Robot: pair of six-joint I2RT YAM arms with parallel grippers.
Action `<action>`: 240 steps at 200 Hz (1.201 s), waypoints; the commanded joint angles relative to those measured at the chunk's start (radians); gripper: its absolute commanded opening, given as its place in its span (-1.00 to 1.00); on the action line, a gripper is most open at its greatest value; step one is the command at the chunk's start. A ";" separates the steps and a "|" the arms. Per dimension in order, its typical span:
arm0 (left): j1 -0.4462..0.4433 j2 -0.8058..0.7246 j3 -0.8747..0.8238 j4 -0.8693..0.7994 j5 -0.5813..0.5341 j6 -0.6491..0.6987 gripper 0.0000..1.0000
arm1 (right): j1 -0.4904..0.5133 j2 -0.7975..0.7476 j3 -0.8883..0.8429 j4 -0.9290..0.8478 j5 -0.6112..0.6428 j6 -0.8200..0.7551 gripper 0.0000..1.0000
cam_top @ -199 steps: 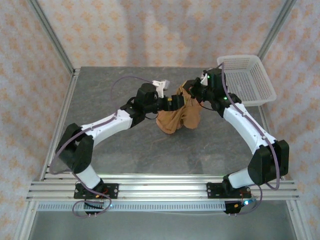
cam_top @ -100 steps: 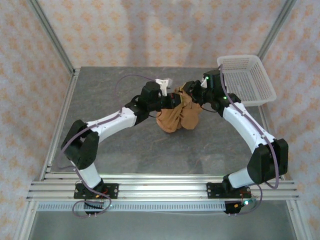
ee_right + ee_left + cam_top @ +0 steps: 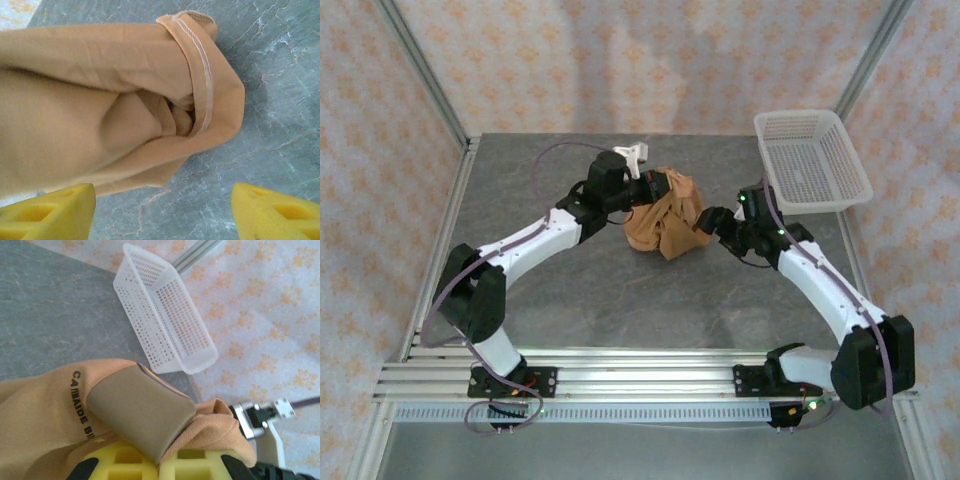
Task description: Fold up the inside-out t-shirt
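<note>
Roughly mid-table toward the far edge, the inside-out t-shirt [image 3: 662, 222] sits as one bunched orange-brown lump, not spread flat. From the overhead view it seems to rest on the grey table [image 3: 570, 290] at its lower side, though the shadow makes that hard to confirm.

Left wrist view: the cloth [image 3: 40, 415] fills the lower frame. A smooth taupe panel [image 3: 140, 412] folds across it, with black printed lettering [image 3: 80, 400] beside it. The letters are partly cut off and not readable in full.

Left gripper [image 3: 658, 188] is at the lump's far-left upper side. Its yellow pads [image 3: 125, 465] are pressed together with a fold of the shirt pinched between them [image 3: 159, 462].

Right wrist view: a stitched hem [image 3: 202, 75] curls round the end of a rolled fold of cloth [image 3: 100, 100], with bare table beyond.

Right gripper [image 3: 705, 222] is just beside the lump's right side. Its yellow fingers [image 3: 50, 207] stand wide apart with nothing between them [image 3: 162, 210] and no cloth touched.

White mesh basket [image 3: 815, 160] stands at the far right corner, well apart from the shirt; also seen from the left wrist [image 3: 170, 315].
</note>
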 commanded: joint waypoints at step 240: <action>0.236 0.108 0.538 -0.375 0.102 -0.096 -1.00 | 0.101 0.239 -0.147 0.060 0.425 -0.029 -0.68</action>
